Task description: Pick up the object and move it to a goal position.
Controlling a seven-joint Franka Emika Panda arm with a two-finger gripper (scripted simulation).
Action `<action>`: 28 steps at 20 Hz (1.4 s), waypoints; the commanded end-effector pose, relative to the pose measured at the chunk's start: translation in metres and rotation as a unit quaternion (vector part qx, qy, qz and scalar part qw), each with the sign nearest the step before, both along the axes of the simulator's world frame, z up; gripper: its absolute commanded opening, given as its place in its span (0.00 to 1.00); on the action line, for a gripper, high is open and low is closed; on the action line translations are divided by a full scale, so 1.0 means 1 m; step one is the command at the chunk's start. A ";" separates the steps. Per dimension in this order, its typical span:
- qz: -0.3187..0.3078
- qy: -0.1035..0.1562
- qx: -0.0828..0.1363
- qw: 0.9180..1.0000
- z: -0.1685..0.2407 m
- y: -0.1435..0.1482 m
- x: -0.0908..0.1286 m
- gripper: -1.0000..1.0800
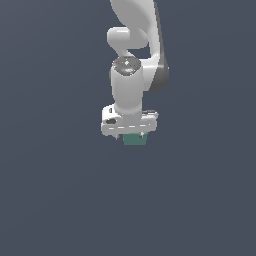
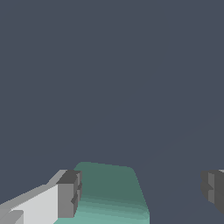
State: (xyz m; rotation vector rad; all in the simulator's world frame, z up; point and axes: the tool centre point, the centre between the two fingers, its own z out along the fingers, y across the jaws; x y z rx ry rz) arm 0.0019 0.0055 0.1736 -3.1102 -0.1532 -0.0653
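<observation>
Exterior view: The white, glossy, jointed Franka Panda arm [image 1: 131, 75] enters from 12 o'clock and points straight down at the plain dark slate-grey counter [image 1: 55, 200]. Its wrist housing is a white cylinder with a grey cap. Below it sits the flat white hand with the jaws [image 1: 131, 136], located just above frame centre. The small teal-green matte block with rounded corners [image 1: 135, 140] is visible directly beneath the hand, at the 6 o'clock side of the hand body. Only the lower part of the block shows; the upper part is hidden by the hand. From this view, contact between the block and the fingers cannot be determined.

Wrist view: The two dark grey, square-edged fingers appear near the 7 o'clock [image 2: 70, 193] and 4 o'clock positions of the frame, well apart from each other. The teal-green block lies between them but off-centre, immediately beside the 7 o'clock finger, which overlaps one edge of it. A wide gap of bare counter separates the block from the 4 o'clock finger. The jaws are therefore spread apart and are not clamped on the block. A faint darker band crosses the counter diagonally from the block toward 3 o'clock
</observation>
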 end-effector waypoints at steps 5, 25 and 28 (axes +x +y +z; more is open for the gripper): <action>0.061 0.000 -0.003 0.998 -0.003 0.003 -0.006 0.96; 0.335 0.002 -0.015 0.942 -0.014 0.014 -0.035 0.96; 0.375 0.002 -0.016 0.927 -0.015 0.016 -0.039 0.96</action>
